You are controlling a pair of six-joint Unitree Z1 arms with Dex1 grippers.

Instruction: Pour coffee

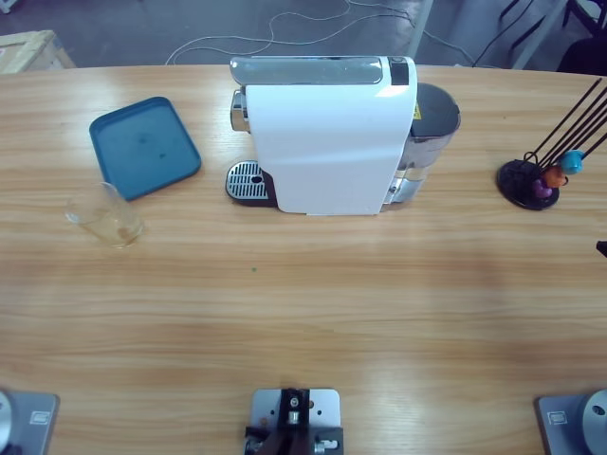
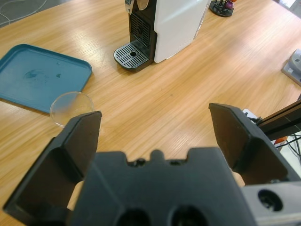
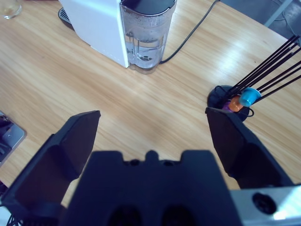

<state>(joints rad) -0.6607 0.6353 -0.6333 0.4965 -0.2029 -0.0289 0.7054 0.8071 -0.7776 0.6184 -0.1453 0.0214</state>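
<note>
While both arms are hanging back, we're seeing left gripper (image 2: 155,136) and right gripper (image 3: 153,134) released, grasping nothing. Glass (image 1: 106,216), empty, sitting beside blue tray (image 1: 142,147), near coffee machine (image 1: 327,133). We're judging step 1 unstarted: left gripper needing to reach glass.

Black angular jaws, matte black gripper body (image 2: 153,141), recessed screw holes
</note>
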